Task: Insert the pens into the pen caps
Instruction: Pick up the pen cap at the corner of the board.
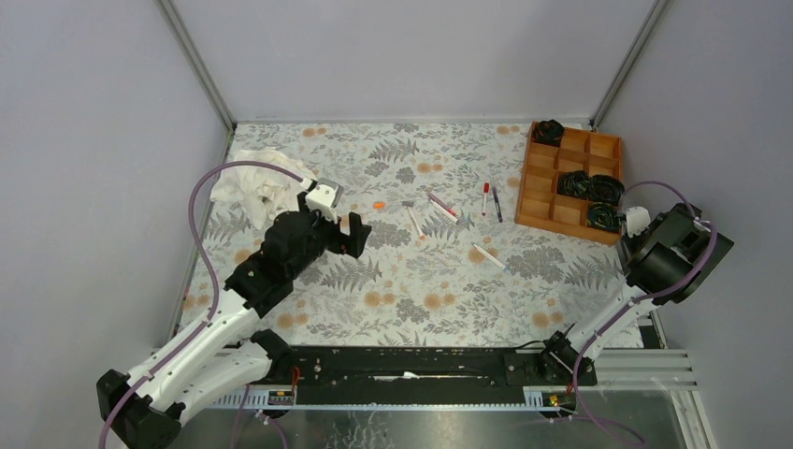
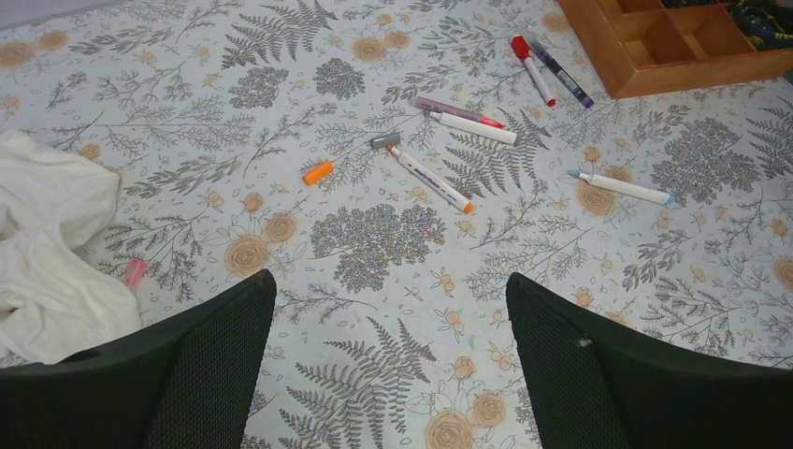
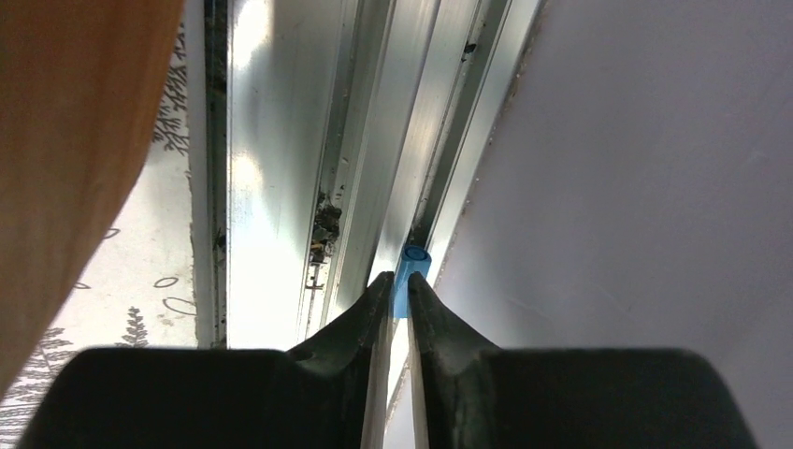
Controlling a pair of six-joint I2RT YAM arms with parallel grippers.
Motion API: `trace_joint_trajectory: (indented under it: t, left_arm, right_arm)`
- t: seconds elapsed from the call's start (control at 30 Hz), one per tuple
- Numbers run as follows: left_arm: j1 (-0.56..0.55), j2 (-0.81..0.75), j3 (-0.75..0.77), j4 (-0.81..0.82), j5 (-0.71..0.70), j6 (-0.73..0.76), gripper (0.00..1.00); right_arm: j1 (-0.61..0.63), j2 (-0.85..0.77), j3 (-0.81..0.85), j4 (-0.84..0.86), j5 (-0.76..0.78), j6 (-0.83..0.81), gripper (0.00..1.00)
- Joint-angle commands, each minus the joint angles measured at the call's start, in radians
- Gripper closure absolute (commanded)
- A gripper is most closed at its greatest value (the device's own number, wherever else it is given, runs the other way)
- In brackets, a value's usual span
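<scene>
The blue cap (image 3: 411, 265) is just beyond the fingertips of the right gripper (image 3: 398, 281), whose jaws are drawn nearly together. The cap's open end stands clear beyond the tips, over the aluminium rail (image 3: 281, 140) beside the grey wall (image 3: 655, 140).

The left gripper (image 2: 388, 281) is held above the patterned table (image 2: 374, 393) with its jaws spread wide and nothing between them. Nearest it, to the left, a small pink piece (image 2: 136, 272) is seen at the edge of a white cloth (image 2: 47, 243). Farther ahead the orange cap (image 2: 318, 172) is lying alone, well apart from the fingers. Just right of it an orange-tipped white pen (image 2: 428, 176) is laid slantwise, with a dark grey cap (image 2: 383, 142) at its far end. Beyond, a white pen (image 2: 472, 128) and a pinkish-red pen (image 2: 449, 109) are laid side by side. A blue-tipped white pen (image 2: 622, 187) is set apart to the right. Farthest off, a red-capped pen (image 2: 533, 70) and a dark blue-purple pen (image 2: 563, 75) are found near the wooden tray (image 2: 673, 79).
</scene>
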Motion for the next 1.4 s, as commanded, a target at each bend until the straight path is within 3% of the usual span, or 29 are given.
trace_joint_trajectory:
  t: [0.0,0.33,0.47,0.87,1.37]
  left_arm:
    - [0.008,-0.018,-0.015,0.025,-0.024,0.021,0.04]
    - [0.008,-0.016,-0.014,0.026,-0.023,0.021,0.04]
    - [0.008,-0.012,-0.014,0.026,-0.024,0.021,0.04]
    - [0.008,-0.013,-0.014,0.026,-0.029,0.023,0.04]
    - [0.008,-0.022,-0.015,0.028,-0.031,0.021,0.03]
  right_arm:
    - [-0.064,0.009,-0.019,-0.059,-0.027,0.0,0.79]
    - [-0.091,0.075,-0.018,-0.039,0.015,-0.012,0.67]
    - [-0.103,0.138,-0.005,-0.048,0.024,-0.01,0.67]
    - [-0.143,0.271,0.025,-0.114,-0.03,-0.005,0.83]
    - [-0.146,0.02,0.006,-0.122,-0.114,-0.029,0.91]
